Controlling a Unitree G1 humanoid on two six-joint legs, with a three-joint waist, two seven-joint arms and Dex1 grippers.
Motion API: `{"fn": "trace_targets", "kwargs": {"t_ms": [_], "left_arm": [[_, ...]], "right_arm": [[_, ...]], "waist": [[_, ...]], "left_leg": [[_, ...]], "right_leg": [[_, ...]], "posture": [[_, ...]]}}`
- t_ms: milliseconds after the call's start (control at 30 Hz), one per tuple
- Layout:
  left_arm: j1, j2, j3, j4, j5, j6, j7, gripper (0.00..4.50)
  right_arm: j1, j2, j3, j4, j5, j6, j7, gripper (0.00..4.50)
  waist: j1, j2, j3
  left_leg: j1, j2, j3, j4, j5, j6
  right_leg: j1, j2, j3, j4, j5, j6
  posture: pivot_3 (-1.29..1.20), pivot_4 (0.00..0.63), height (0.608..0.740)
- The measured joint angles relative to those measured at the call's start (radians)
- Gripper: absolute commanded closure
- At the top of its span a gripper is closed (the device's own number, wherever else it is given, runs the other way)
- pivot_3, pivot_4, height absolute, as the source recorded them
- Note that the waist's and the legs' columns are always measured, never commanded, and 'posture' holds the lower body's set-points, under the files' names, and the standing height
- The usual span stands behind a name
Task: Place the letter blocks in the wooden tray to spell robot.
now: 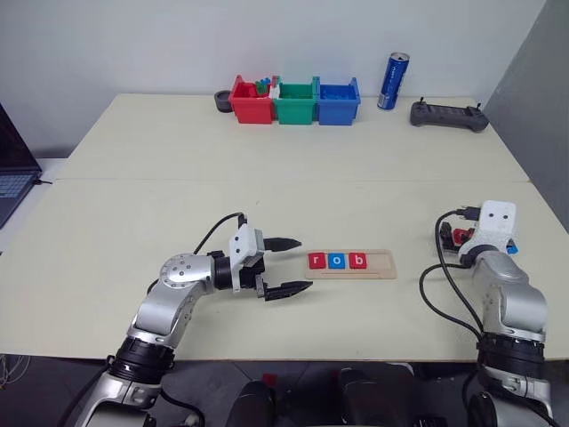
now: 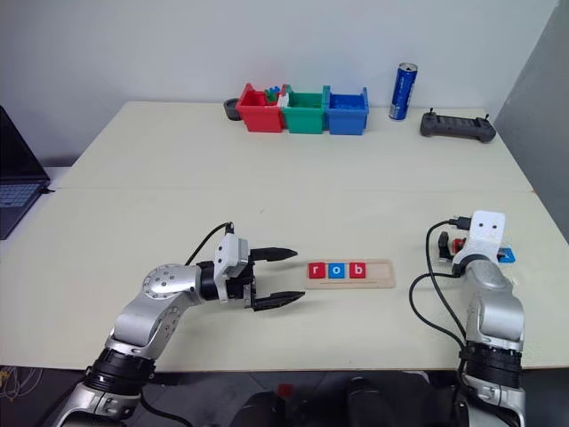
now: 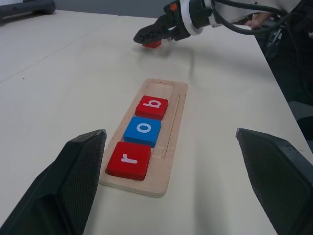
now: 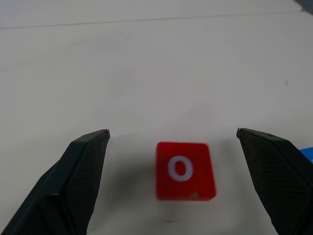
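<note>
L gripper (image 1: 286, 266) sits near the table's front edge, jaws spread wide and empty, pointing sideways at the wooden tray (image 1: 380, 264). Prob parked there so it's out of the way while the other arm works, and close enough to nudge or steady the tray if needed.

Tray lies just beyond the L fingertips, long side parallel to the front edge, roughly mid-table. Holds 3 letter blocks filling its L end: red r (image 1: 317, 261), blue o (image 1: 336, 261), red b (image 1: 356, 261), touching side by side. Two slots at the R end are bare, so the word is 3 of 5 done; o and t are left.

R gripper (image 4: 172, 139) is near the table's R edge, jaws wide, nothing held, straddling the red o block (image 4: 185, 170), which lies flat on the table between the fingers but apart from both. Looks like a lined-up grab for the 4th letter. A blue block (image 4: 306, 152) peeks in just beside it; letter hidden, likely the t.

Along the far edge: 3 open bins, red (image 1: 251, 104), green (image 1: 295, 106), blue (image 1: 338, 103), in a row; 1 blue drink can (image 1: 393, 81); 1 dark handheld controller (image 1: 449, 115) toward the far R corner. Not part of the job, hence well apart.

Count: 5 blocks seen (3 red, 2 blue), 1 tray, 2 grippers.
</note>
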Motion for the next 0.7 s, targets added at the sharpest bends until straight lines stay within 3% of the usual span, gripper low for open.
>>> {"fn": "trace_targets", "kwargs": {"t_ms": [633, 700], "left_arm": [[0.017, 0.009, 0.000, -0.007, 0.000, 0.000, 0.001, 0.00], [0.016, 0.009, 0.000, -0.007, 0.000, 0.000, 0.001, 0.00]], "right_arm": [[-0.004, 0.048, -0.060, -0.012, 0.031, 0.065, -0.084, 0.06], [-0.006, 0.052, -0.063, -0.013, 0.035, 0.068, -0.088, 0.45]], "waist": [[0.004, 0.000, 0.000], [0.004, 0.000, 0.000]], "left_leg": [[0.001, 0.000, 0.000, -0.008, 0.000, 0.000], [0.001, 0.000, 0.000, -0.008, 0.000, 0.000]], "right_leg": [[0.000, -0.001, 0.000, -0.005, 0.000, -0.001], [0.000, -0.001, 0.000, -0.005, 0.000, -0.001]], "posture": [[0.00, 0.150, 0.740], [0.00, 0.150, 0.740]]}}
